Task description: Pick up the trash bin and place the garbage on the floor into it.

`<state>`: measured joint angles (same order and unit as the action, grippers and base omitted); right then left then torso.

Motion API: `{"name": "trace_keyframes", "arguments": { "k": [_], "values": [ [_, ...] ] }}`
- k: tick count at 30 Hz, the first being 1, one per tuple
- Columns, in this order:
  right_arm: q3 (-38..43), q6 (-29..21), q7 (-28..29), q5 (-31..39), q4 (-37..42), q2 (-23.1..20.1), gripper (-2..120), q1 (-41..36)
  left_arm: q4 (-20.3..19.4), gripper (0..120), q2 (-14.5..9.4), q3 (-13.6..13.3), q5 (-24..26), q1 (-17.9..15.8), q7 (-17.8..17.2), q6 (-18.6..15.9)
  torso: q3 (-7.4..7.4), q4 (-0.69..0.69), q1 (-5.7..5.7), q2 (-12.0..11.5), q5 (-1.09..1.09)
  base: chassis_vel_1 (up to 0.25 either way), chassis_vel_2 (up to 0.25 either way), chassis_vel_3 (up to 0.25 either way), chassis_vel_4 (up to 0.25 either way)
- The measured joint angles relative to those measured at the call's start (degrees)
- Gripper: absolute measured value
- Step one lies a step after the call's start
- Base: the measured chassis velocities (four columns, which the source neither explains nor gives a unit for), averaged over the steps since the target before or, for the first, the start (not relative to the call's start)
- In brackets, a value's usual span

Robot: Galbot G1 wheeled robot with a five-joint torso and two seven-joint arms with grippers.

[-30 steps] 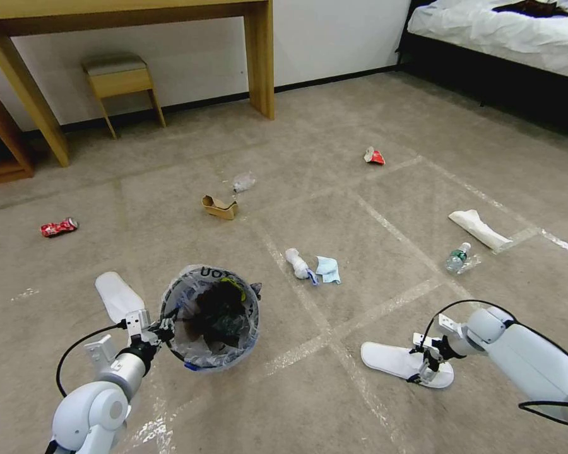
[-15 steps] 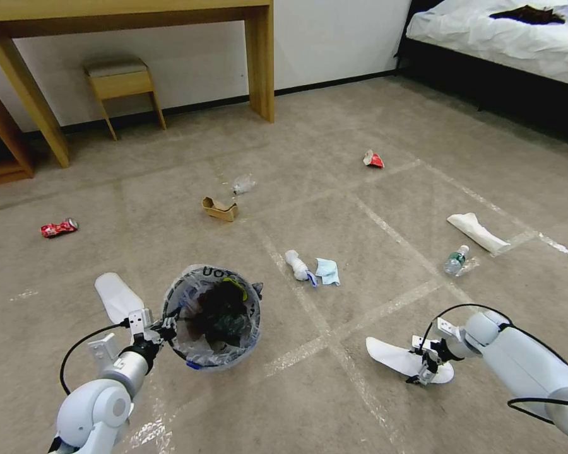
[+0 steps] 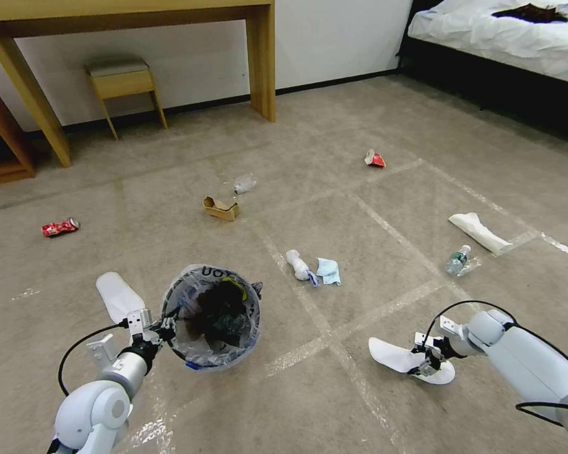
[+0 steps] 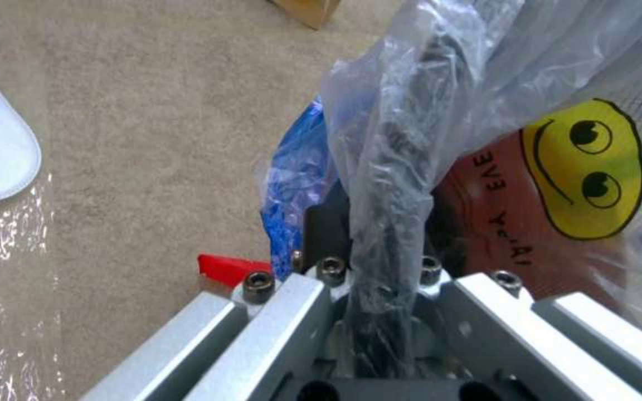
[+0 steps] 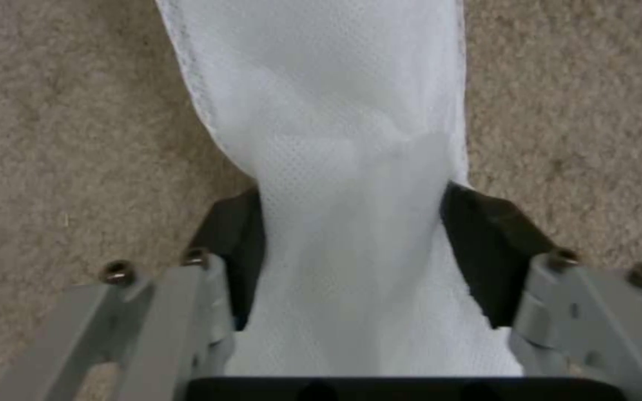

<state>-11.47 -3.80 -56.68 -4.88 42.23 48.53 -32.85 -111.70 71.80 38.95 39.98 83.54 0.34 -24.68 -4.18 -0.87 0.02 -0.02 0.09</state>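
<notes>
Head view, nearest you: your left gripper [image 3: 164,329] is clamped on the rim of the trash bin [image 3: 211,315], its bag pinched between the closed jaws, as the left wrist view confirms [image 4: 380,301]. Your right gripper [image 3: 427,364] is closing on a white slipper [image 3: 397,356], the fabric squeezed between the black pads [image 5: 485,245] just above the carpet [image 3: 334,403]. A second white slipper [image 3: 115,295] lies just beside the bin. Farther out you see a blue face mask [image 3: 328,270] touching a white wad [image 3: 296,263], a clear bottle [image 3: 457,259] and a white wrapper [image 3: 479,232]. Beyond lie a cardboard scrap [image 3: 220,207], a plastic wad [image 3: 244,183], a soda can [image 3: 59,227] and a red foil wrapper [image 3: 374,159].
</notes>
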Motion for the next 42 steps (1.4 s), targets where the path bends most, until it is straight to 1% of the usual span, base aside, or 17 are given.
{"name": "trace_keyframes", "arguments": {
  "k": [3,4,5,6,7,12,13,15,25,30,32,33,35,36,38,39,42],
  "values": [
    [0.1,-0.2,0.2,0.2,0.5,-0.2,50,-0.2,-0.1,0,0.0,0.0,0.0,0.0,0.0,0.0,0.00,0.00,0.00,0.0,0.02,0.000,0.000,0.000,0.000],
    [0.5,-0.6,0.8,0.6,1.9,-1.0,39,-0.8,-0.3,0,0.1,-0.2,-0.3,0.1,0.0,0.0,-0.01,-0.01,0.01,0.0,0.04,0.000,0.000,0.000,0.000],
    [0.5,-0.6,0.8,0.6,1.9,-1.0,39,-0.8,-0.3,0,0.1,-0.2,-0.3,0.1,0.0,0.0,-0.01,-0.01,0.01,0.0,0.04,0.000,0.000,0.000,0.000],
    [0.8,-0.8,1.2,0.9,2.6,-1.5,33,-1.3,-0.5,0,0.2,-0.3,-0.5,0.1,0.0,0.0,-0.02,-0.02,0.01,0.0,0.04,0.000,0.000,0.000,0.000],
    [0.8,-0.8,1.2,0.9,2.6,-1.5,33,-1.3,-0.5,0,0.2,-0.3,-0.5,0.1,0.0,0.0,-0.02,-0.02,0.01,0.0,0.04,0.000,0.000,0.000,0.000],
    [1.3,-1.6,1.7,1.9,4.5,-3.1,12,-1.5,-0.8,0,0.4,-0.5,-0.6,0.2,0.2,0.0,0.00,-0.05,0.01,0.0,-0.03,0.000,0.000,0.000,0.000],
    [1.3,-1.6,1.7,1.9,4.5,-3.1,12,-1.5,-0.8,0,0.4,-0.5,-0.6,0.2,0.2,0.0,0.00,-0.05,0.01,0.0,-0.03,0.000,0.000,0.000,0.000],
    [1.7,-2.0,2.1,2.6,6.0,-4.2,1,-1.6,-1.1,0,0.5,-0.6,-0.7,0.3,0.3,0.0,0.01,-0.02,0.01,0.0,-0.06,0.000,0.000,0.000,0.000],
    [4.1,-2.7,3.8,3.8,10.9,-7.4,0,-3.0,-1.9,0,0.8,-1.2,-1.3,0.7,0.3,0.0,0.03,-0.01,0.01,0.0,-0.09,0.000,0.000,0.000,0.000],
    [9.4,-3.8,5.8,7.0,17.1,-11.2,0,-7.6,-2.3,0,0.5,-1.4,-1.5,1.0,0.4,0.0,0.03,-0.01,0.01,0.0,-0.09,0.000,0.000,0.000,0.000],
    [9.4,-3.8,5.8,7.0,17.1,-11.2,0,-7.6,-2.3,0,0.5,-1.4,-1.5,1.0,0.4,0.0,0.03,-0.01,0.01,0.0,-0.09,0.000,0.000,0.000,0.000],
    [12.4,-4.3,6.4,8.3,20.0,-12.6,0,-10.5,-2.4,0,0.3,-1.4,-1.6,1.0,0.4,0.0,0.03,-0.01,0.01,0.0,-0.09,0.000,0.000,0.000,0.000],
    [23.6,-5.8,9.3,14.4,31.4,-17.6,0,-22.2,-2.5,0,0.0,-1.5,-2.3,1.1,0.9,0.3,0.04,-0.05,0.01,0.0,-0.09,0.000,0.000,0.000,0.000],
    [23.6,-5.8,9.3,14.4,31.4,-17.6,0,-22.2,-2.5,0,0.0,-1.5,-2.3,1.1,0.9,0.3,0.04,-0.05,0.01,0.0,-0.09,0.000,0.000,0.000,0.000],
    [27.9,-6.2,12.2,20.2,37.3,-20.4,0,-27.3,-2.5,0,-0.1,-1.7,-2.4,1.2,1.1,0.5,0.04,-0.02,0.01,0.0,-0.10,0.000,0.000,0.000,0.000],
    [27.9,-6.2,12.2,20.2,37.3,-20.4,0,-27.3,-2.5,0,-0.1,-1.7,-2.4,1.2,1.1,0.5,0.04,-0.02,0.01,0.0,-0.10,0.000,0.000,0.000,0.000],
    [34.3,-6.7,14.6,27.1,43.8,-21.5,0,-33.0,-2.5,0,-0.2,-1.9,-2.5,1.3,1.1,0.7,0.04,-0.02,0.01,0.0,-0.10,0.000,0.000,0.000,0.000]
  ]
}}
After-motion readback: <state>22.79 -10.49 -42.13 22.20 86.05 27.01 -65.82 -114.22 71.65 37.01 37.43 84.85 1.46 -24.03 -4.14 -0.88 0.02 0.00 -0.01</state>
